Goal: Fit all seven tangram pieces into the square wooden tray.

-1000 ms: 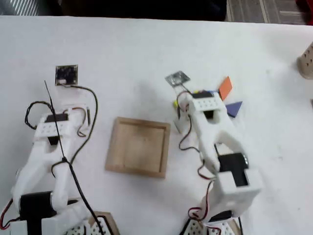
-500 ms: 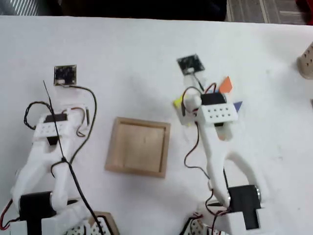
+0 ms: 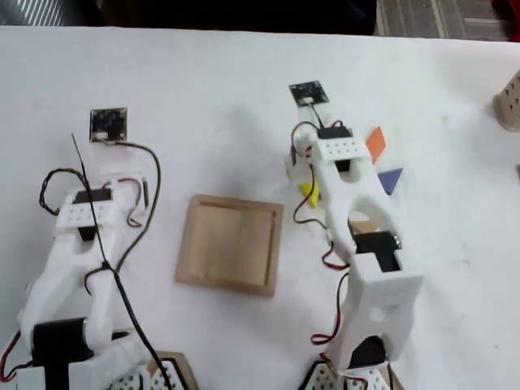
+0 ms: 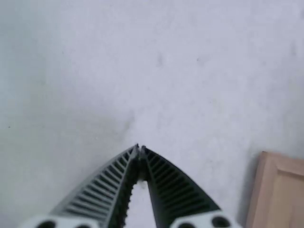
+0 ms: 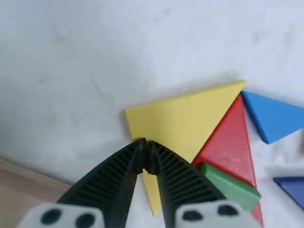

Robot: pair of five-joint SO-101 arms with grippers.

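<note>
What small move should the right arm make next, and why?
Probably open the fingers of the right gripper and settle them astride the yellow triangle at its near edge. They are shut, tips together over that triangle, and seem to hold nothing, while the wooden tray is empty. The triangle's side towards the tray lies free; the red piece and green piece crowd its other side.

Overhead view, close wrist views; tray [image 3: 231,244] shared

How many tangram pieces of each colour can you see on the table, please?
Yellow triangular wooden piece: 1
Red triangular wooden piece: 1
Green wooden piece: 1
Light blue triangular wooden piece: 1
Dark blue triangular wooden piece: 1
Orange wooden piece: 1
Tan wooden piece: 1
Total: 7
</note>
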